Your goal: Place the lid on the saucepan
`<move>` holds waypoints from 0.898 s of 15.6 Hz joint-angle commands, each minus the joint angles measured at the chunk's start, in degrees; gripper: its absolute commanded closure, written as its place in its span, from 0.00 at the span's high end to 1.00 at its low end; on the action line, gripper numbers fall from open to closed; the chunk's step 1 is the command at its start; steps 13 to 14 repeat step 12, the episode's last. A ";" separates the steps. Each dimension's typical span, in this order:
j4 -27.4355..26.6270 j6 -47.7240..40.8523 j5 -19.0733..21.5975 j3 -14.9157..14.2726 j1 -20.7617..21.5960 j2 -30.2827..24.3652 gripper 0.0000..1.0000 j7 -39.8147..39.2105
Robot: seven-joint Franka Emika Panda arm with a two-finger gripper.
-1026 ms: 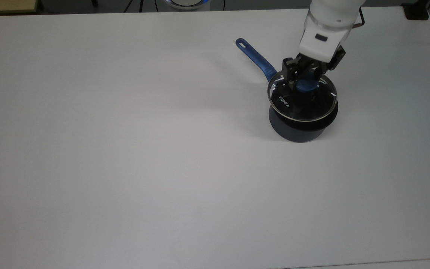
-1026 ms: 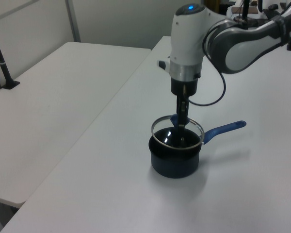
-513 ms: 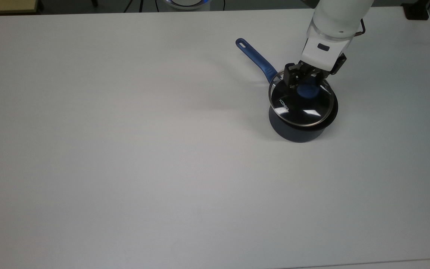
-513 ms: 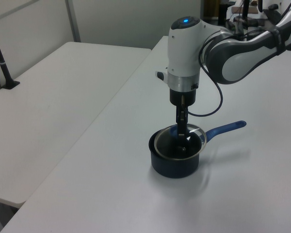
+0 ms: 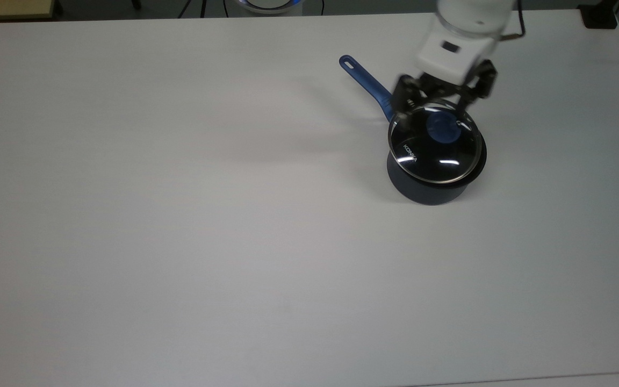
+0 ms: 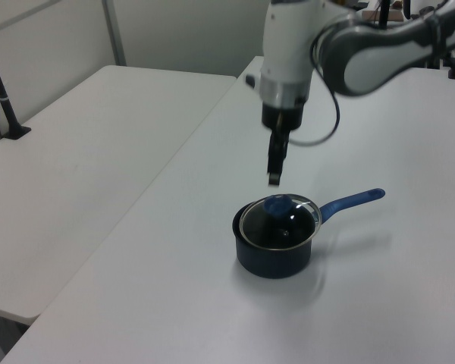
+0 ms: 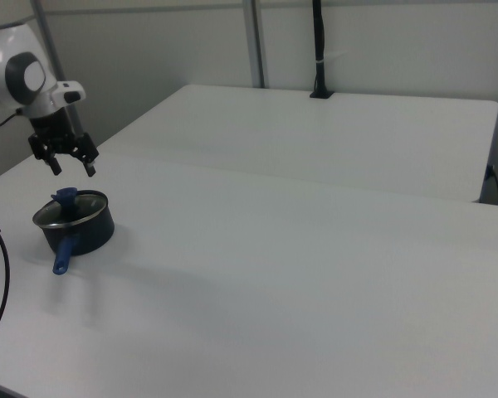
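Black 2-finger gripper [image 7: 72,164] hangs from the white arm [image 6: 288,53], pointing straight down with its fingers [image 7: 91,168] spread apart and holding nothing. Directly beneath it, with a clear gap of air between, the round clear glass lid with a blue knob [image 6: 279,219] sits askew on the small dark navy saucepan [image 6: 273,254], shifted toward the handle, leaving part of its rim uncovered. From under the gripper, the saucepan's long blue handle [image 5: 366,83] runs toward the top view's upper left across the white table [image 5: 180,215].
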 commanded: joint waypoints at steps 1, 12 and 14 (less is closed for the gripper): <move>-1.91 -9.57 -0.09 -0.10 -7.10 -7.33 1.00 0.42; -8.25 -15.65 -0.62 -0.10 -23.02 -19.57 1.00 -4.94; -8.25 -15.65 -0.62 -0.10 -23.02 -19.57 1.00 -4.94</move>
